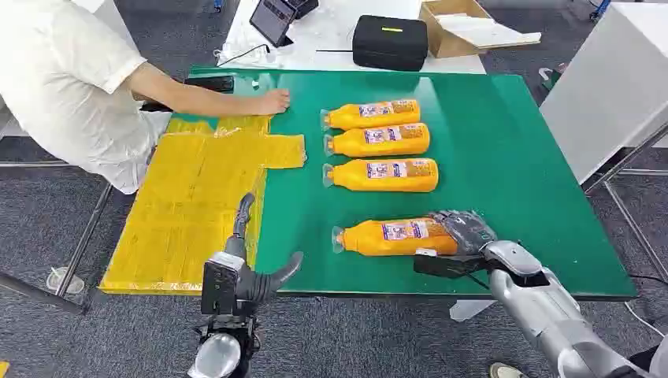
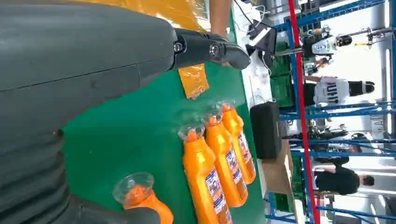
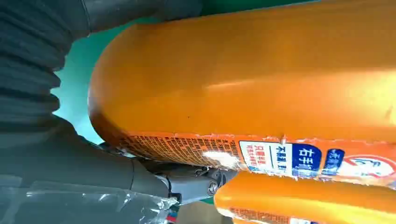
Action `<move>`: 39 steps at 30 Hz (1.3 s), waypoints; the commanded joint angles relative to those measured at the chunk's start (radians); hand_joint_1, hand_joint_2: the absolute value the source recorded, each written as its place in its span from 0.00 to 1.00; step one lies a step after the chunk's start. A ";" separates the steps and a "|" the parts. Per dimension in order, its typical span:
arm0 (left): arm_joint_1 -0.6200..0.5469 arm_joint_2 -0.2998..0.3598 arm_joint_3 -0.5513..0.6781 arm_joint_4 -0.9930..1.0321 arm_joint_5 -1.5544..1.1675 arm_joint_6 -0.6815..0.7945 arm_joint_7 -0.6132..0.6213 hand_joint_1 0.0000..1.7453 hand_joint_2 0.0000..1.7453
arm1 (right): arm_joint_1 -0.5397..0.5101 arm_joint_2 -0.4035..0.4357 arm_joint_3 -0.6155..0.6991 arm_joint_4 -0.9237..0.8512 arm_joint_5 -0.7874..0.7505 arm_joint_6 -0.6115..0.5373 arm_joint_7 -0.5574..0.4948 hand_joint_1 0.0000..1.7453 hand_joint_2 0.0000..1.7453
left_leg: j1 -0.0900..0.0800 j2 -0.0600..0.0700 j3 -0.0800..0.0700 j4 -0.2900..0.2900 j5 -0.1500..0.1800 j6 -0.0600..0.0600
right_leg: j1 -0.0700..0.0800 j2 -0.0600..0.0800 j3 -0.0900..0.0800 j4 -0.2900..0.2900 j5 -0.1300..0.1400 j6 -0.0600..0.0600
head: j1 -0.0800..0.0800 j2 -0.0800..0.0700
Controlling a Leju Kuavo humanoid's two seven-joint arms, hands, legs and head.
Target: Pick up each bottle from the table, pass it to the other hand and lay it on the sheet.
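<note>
**Robot hand on the nearest bottle, 3 more lined up behind**

Counter (image 1: 504, 157) first: a broad green top that carries everything. On its left part lies the yellow sheet (image 1: 189, 197), crinkled and flat, reaching the near edge, with nothing on it. A person in a white shirt (image 1: 63, 79) leans in from the far left, one hand (image 1: 272, 101) resting on the green surface just past the sheet's far end.

Beyond the counter stands a white table with a black case (image 1: 389, 41), an open cardboard box (image 1: 457, 25) and a tablet (image 1: 272, 19).

4 orange bottles lie on their sides, clear caps pointing toward the sheet. 3 of them form a tight row in the middle: the far bottle (image 1: 370, 114), the middle bottle (image 1: 376, 140) and the third bottle (image 1: 381, 175), close to one another. The nearest bottle (image 1: 394, 236) lies apart from that row, near the front edge, resting on the green top.

The right robot hand (image 1: 463, 235) sits at the base end of that nearest bottle, dark fingers draped over the top and the thumb along the bottle's upper edge in the right wrist view, so it is wrapped around it.

The left robot hand (image 1: 256, 264) hovers at the front edge between the sheet and the nearest bottle, fingers spread apart with nothing in them, one finger pointing up over the sheet's edge.
</note>
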 commanded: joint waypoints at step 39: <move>0.071 0.034 0.077 -0.067 0.491 -0.462 -0.001 0.00 1.00 | 0.261 0.422 -0.180 -0.238 -0.435 -0.135 -0.265 1.00 1.00 | 0.001 0.005 -0.001 0.000 -0.005 -0.002 | 0.001 0.005 -0.001 0.002 -0.003 -0.001 | 0.000 0.000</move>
